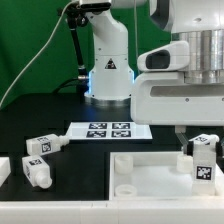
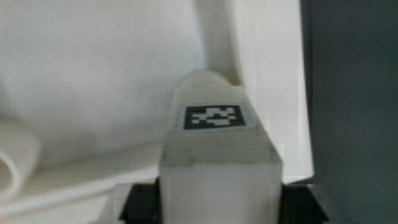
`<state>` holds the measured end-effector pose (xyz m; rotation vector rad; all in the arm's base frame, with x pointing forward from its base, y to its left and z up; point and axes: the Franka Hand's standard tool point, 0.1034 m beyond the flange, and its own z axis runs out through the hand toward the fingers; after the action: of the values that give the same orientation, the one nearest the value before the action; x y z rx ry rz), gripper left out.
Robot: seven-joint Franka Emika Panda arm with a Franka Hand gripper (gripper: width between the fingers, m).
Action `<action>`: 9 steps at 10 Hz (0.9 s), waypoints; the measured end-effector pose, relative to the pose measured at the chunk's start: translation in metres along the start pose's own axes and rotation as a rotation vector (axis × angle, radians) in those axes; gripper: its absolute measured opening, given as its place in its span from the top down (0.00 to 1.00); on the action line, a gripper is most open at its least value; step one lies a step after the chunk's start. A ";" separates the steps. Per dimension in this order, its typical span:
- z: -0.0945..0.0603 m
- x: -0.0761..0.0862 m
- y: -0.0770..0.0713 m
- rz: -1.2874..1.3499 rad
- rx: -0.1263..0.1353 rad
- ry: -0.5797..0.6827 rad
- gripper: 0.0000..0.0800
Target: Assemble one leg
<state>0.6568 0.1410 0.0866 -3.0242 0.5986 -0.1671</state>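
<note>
The leg (image 2: 217, 150) fills the wrist view, a white post with one square tag on its face, extending down from between the dark fingertips of the gripper (image 2: 217, 200), which is clamped on its upper end. In the exterior view the gripper (image 1: 196, 150) holds that same leg (image 1: 204, 158) upright at the exterior view's right, over the near right corner of the tabletop (image 1: 150, 175), a large white tray-like square. Whether the leg's end already touches the tabletop or hangs just above it cannot be told.

The step in hand looks like seating this leg into a corner hole. Doing it well likely means keeping the post vertical, centring its end over the hole before pressing down, and holding the grip firm so the leg does not tilt or slip between the fingers.

Farther out, two spare legs (image 1: 38, 160) lie on the dark table (image 1: 90, 160) at the exterior view's left, and the marker board (image 1: 108, 129) lies before the robot's base.
</note>
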 end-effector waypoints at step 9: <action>0.000 -0.002 0.001 0.718 -0.012 0.003 0.63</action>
<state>0.6550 0.1410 0.0866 -2.6029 1.6132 -0.1269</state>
